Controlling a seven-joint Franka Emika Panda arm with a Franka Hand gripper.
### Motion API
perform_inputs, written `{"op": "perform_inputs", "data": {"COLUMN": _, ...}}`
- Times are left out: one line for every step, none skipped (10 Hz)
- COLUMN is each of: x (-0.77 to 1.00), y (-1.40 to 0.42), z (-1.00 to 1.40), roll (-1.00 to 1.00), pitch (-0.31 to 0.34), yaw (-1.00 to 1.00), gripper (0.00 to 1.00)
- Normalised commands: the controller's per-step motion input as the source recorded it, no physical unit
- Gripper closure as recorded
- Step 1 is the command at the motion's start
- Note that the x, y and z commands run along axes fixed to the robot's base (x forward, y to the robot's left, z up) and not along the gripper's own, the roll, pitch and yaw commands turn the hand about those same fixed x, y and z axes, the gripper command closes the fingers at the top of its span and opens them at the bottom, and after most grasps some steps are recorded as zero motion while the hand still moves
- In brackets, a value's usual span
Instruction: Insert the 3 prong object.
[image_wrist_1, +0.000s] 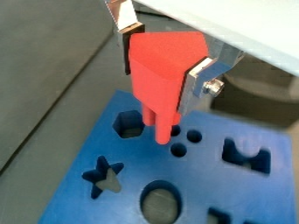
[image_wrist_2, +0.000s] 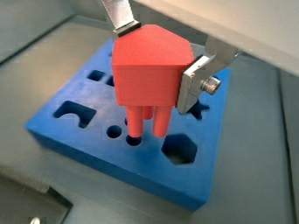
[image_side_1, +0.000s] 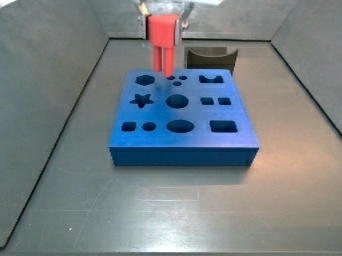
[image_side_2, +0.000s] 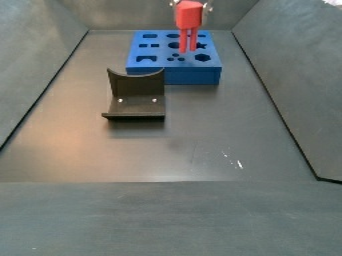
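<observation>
My gripper (image_wrist_1: 163, 63) is shut on the 3 prong object (image_wrist_1: 163, 79), a red-pink piece held upright with its prongs pointing down. It is over the blue block (image_wrist_1: 211, 173), near its far edge in a side view (image_side_1: 181, 150). The prong tips (image_wrist_2: 135, 133) are still above and to the side of the group of small round holes in the block's top. Both wrist views show the silver fingers (image_wrist_2: 197, 83) clamped on the piece's sides (image_wrist_2: 146, 74). Both side views show the piece (image_side_1: 163, 35) (image_side_2: 189, 18) standing above the block (image_side_2: 181, 78).
The blue block has several other shaped holes, among them a star (image_wrist_1: 105, 175), a hexagon (image_wrist_1: 128, 125) and a large circle (image_wrist_1: 160, 203). A dark grey curved block (image_side_1: 210, 58) (image_side_2: 134, 95) stands apart from the blue block. Grey bin walls (image_side_1: 54, 130) slope up on all sides.
</observation>
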Motion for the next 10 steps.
{"op": "perform_inputs", "data": {"x": 0.23, "y": 0.0, "z": 0.0, "roll": -0.03, "pitch": 0.0, "yaw": -0.89, "gripper": 1.0}}
{"op": "perform_inputs", "data": {"x": 0.36, "y": 0.02, "z": -0.07, "roll": 0.0, "pitch": 0.0, "yaw": -0.79, "gripper": 1.0}}
{"op": "perform_inputs", "data": {"x": 0.33, "y": 0.1, "z": -0.18, "roll": 0.0, "pitch": 0.0, "yaw": -0.83, "gripper": 1.0}}
{"op": "perform_inputs", "data": {"x": 0.41, "y": 0.13, "z": -0.26, "roll": 0.04, "pitch": 0.0, "yaw": -0.75, "gripper": 1.0}}
{"op": "perform_inputs", "data": {"x": 0.37, "y": 0.02, "z": -0.5, "roll": 0.0, "pitch": -0.041, "yaw": -0.38, "gripper": 1.0}}
{"op": "perform_inputs", "data": {"x": 0.15, "y": 0.0, "z": -0.32, "roll": 0.06, "pitch": 0.0, "yaw": -0.07, "gripper": 1.0}}
{"op": "perform_inputs", "data": {"x": 0.0, "y": 0.0, "z": -0.11, "roll": 0.07, "pitch": -0.001, "yaw": -0.07, "gripper": 1.0}}
{"op": "perform_inputs", "data": {"x": -0.05, "y": 0.01, "z": -0.24, "roll": 0.03, "pitch": -0.073, "yaw": 0.0, "gripper": 1.0}}
{"op": "perform_inputs", "data": {"x": -0.19, "y": 0.0, "z": -0.51, "roll": 0.1, "pitch": -0.206, "yaw": 0.0, "gripper": 1.0}}
{"op": "perform_inputs", "data": {"x": -0.16, "y": -0.06, "z": -0.53, "roll": 0.15, "pitch": -0.236, "yaw": 0.0, "gripper": 1.0}}
